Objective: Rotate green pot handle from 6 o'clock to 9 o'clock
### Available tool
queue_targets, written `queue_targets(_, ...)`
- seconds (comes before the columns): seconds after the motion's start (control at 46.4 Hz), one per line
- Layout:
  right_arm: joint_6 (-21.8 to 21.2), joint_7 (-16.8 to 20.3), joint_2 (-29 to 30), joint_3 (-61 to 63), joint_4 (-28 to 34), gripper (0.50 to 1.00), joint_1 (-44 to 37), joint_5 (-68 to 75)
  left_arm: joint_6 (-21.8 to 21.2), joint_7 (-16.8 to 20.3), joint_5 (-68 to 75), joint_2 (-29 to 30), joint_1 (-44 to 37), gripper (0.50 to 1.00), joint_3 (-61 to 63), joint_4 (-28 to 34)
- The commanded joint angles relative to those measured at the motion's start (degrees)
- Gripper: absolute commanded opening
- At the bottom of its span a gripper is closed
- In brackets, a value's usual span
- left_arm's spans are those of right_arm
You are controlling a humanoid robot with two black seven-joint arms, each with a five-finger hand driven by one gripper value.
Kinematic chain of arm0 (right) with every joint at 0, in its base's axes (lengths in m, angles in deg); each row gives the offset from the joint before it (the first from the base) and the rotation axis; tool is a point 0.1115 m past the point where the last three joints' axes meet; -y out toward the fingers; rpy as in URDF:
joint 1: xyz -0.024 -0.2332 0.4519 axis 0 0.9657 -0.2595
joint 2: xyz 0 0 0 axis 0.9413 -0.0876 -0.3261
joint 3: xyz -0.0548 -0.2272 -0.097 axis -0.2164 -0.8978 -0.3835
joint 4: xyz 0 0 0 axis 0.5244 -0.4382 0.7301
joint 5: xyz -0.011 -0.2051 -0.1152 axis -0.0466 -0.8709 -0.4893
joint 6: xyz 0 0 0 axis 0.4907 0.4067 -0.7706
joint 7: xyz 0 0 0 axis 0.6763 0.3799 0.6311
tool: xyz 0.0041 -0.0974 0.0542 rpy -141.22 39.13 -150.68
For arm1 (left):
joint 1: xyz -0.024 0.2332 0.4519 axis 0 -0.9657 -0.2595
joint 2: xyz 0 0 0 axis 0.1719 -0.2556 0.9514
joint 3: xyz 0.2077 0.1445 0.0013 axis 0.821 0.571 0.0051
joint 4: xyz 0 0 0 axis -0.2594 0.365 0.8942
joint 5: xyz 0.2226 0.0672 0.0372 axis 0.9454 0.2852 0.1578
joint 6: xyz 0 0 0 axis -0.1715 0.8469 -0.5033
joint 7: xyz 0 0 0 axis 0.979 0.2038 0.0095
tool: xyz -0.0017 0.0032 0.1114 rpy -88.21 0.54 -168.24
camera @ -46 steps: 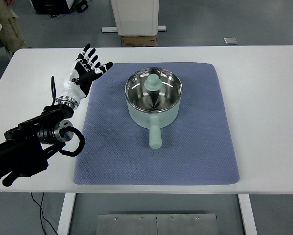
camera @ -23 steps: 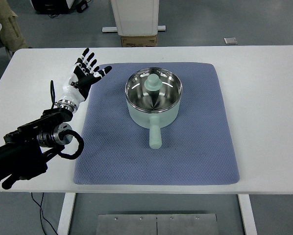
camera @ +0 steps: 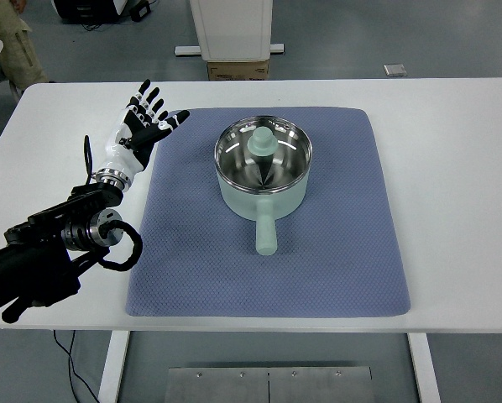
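Note:
A pale green pot (camera: 263,173) with a shiny steel inside stands on the blue-grey mat (camera: 335,252). Its lid lies right side up on it, knob (camera: 262,143) up. The pot's handle (camera: 265,233) points toward the near edge, at 6 o'clock. My left hand (camera: 142,126) hovers over the mat's far left corner with its fingers spread, holding nothing, well left of the pot. The right arm does not show.
The white table (camera: 452,168) carries only the mat. Behind its far edge stand a white cabinet base (camera: 232,29) and a cardboard box (camera: 237,70). A person's trouser leg (camera: 16,46) shows at the far left.
My left hand has shifted slightly left and away from the pot, still spread. The pot and its handle have not moved.

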Motion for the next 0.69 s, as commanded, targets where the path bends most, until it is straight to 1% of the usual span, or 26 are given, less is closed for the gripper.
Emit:
queue_targets(0.0, 0.0, 0.0, 0.0, 0.0, 0.0, 1.0, 0.0, 0.0, 0.0, 0.0, 0.0, 0.1, 0.0, 1.0, 0.0, 0.0)
queue_targets(0.668, 0.0, 0.0, 0.0, 0.0, 0.0, 1.0, 0.0, 0.0, 0.0, 0.0, 0.0, 0.5, 1.0, 1.0, 0.0, -0.1)
